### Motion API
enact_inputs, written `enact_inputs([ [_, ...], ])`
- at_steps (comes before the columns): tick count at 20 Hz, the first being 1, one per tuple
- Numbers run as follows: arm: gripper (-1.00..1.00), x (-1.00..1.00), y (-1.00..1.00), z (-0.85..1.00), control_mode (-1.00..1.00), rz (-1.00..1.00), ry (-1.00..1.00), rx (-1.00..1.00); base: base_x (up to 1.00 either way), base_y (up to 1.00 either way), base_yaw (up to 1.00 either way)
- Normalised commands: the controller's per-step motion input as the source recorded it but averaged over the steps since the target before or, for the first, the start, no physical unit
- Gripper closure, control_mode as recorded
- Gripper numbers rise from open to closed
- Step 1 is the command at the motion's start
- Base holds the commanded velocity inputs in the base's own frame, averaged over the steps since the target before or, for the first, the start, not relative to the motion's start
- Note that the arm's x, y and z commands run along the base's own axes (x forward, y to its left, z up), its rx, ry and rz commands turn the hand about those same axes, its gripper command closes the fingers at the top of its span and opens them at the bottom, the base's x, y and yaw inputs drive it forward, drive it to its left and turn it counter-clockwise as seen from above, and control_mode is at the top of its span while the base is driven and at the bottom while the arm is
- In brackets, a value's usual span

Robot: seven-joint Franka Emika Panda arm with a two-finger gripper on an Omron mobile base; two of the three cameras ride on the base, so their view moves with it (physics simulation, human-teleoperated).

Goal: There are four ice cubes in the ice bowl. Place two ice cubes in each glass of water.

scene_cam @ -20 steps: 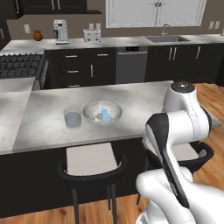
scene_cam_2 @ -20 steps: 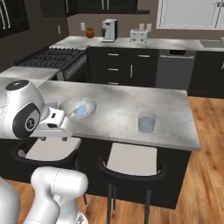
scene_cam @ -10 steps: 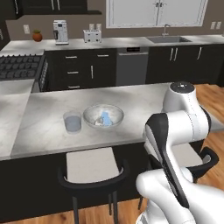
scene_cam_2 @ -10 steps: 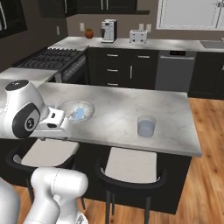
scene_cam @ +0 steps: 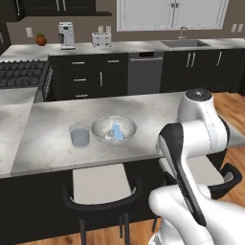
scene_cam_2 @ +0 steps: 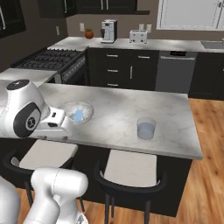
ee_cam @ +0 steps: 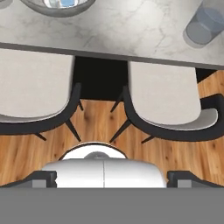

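The ice bowl (scene_cam: 114,129) sits on the island counter with pale-blue ice cubes (scene_cam: 116,131) inside. One glass of water (scene_cam: 79,135) stands just left of it. In the right base view the bowl (scene_cam_2: 78,112) holds the cubes (scene_cam_2: 78,115), and the other glass (scene_cam_2: 146,128) stands well to its right. Looking down from the hand, the bowl (ee_cam: 57,5) and that glass (ee_cam: 205,24) lie at the top edge. My gripper (ee_cam: 112,178) is open and holds nothing. It hangs in front of the counter's near edge, above the stools.
Two cushioned stools (ee_cam: 162,100) (ee_cam: 30,87) stand tucked under the island's near edge over a wooden floor. My arm's elbow (scene_cam_2: 26,113) rises just left of the bowl in the right base view. The back counter carries a coffee machine (scene_cam: 66,35) and a toaster (scene_cam: 101,40).
The whole picture has slid slightly downward in both base views, so the camera moved. Bowl, glasses and the arm's pose look unchanged.
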Motion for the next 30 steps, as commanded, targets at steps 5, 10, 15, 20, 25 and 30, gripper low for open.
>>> enact_inputs([
  [5, -1.0, 0.41, 0.0, 0.0, -1.0, 0.0, -0.03, 0.01, 0.0, 0.0, 0.0],
  [10, -1.0, 0.45, 0.02, 0.0, -1.0, 0.0, -0.11, 0.03, 0.0, 0.0, 0.0],
  [15, -1.0, 0.38, 0.25, 0.0, -1.0, 0.0, -0.09, 0.04, 0.0, 0.0, 0.0],
  [20, -1.0, 0.26, 0.35, 0.0, -1.0, -0.02, -0.05, 0.03, 0.0, 0.0, 0.0],
  [25, -1.0, 0.34, 0.22, 0.0, -1.0, 0.01, -0.03, 0.0, 0.0, 0.0, 0.0],
  [30, -1.0, 0.43, 0.09, 0.0, -1.0, 0.03, -0.04, 0.01, 0.0, 0.0, 0.0],
])
